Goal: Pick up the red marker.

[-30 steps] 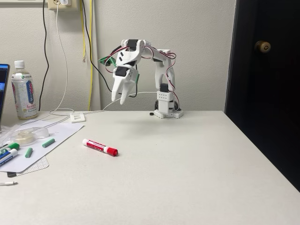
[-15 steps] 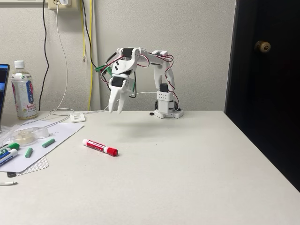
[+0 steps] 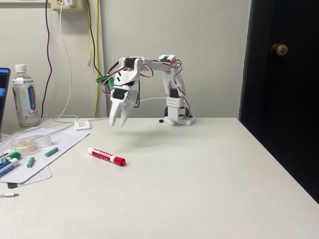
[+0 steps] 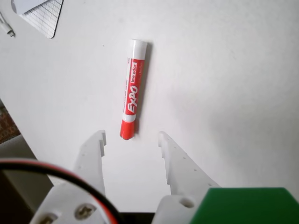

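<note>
Gripper (image 3: 118, 121) hangs open and empty, above and behind the red marker (image 3: 106, 156); green pieces (image 3: 51, 152), apparently chalk, lie well left.

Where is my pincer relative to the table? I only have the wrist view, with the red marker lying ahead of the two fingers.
Observer: In the fixed view the pincer hangs in the air above the table, behind the red marker, touching neither.
Operator: What else is on the table near it?
Observer: On the fixed view's left side a sheet of paper holds two small green pieces and capped markers, all apart from the red one.
Operator: Anything standing that I could knock over?
Observer: A plastic bottle stands upright at the far left by the wall, well away from the arm.
</note>
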